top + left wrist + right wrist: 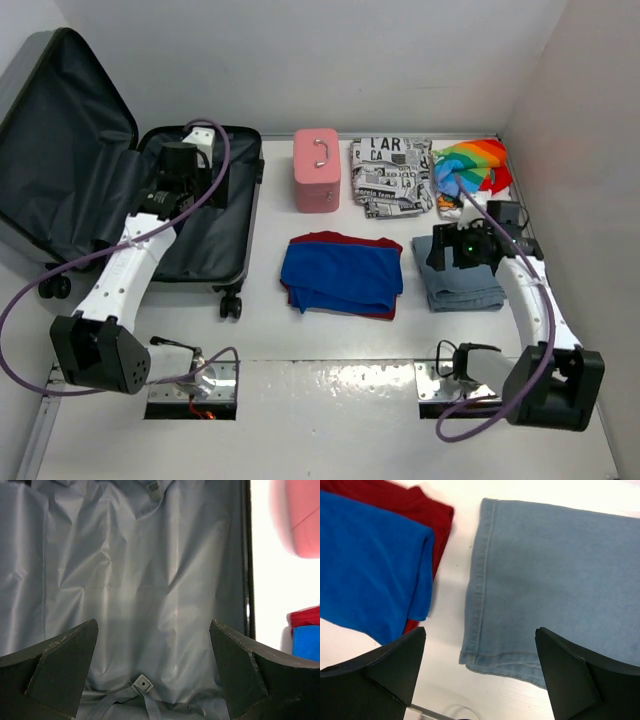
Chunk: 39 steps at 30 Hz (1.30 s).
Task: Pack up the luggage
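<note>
The luggage lies open at the left, its ribbed silver-grey lid raised and the black lining bare. My left gripper hangs over the lined base. Its jaws are open, and only the lining and a strap buckle show below them. My right gripper hovers open over folded light-blue jeans. Between its jaws I see the jeans' hem corner and white table. It holds nothing.
A folded blue shirt on a red one lies mid-table. At the back stand a pink box case, a newspaper-print cloth and a rainbow cloth. Purple cables loop from both arms.
</note>
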Each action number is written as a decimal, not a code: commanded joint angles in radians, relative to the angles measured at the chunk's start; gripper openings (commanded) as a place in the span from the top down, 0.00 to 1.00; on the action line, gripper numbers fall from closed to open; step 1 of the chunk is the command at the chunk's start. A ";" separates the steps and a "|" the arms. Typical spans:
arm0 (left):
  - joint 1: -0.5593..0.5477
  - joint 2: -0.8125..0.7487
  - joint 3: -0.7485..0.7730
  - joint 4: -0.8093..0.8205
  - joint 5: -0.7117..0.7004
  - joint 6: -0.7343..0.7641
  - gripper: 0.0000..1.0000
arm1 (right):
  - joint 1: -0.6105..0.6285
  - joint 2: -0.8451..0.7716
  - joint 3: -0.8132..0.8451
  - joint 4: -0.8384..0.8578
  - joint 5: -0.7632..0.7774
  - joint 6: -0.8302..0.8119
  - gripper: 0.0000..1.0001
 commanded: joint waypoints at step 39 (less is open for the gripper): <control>0.041 -0.022 0.012 -0.053 0.041 0.034 0.00 | 0.336 0.364 -0.202 0.281 0.554 0.022 0.82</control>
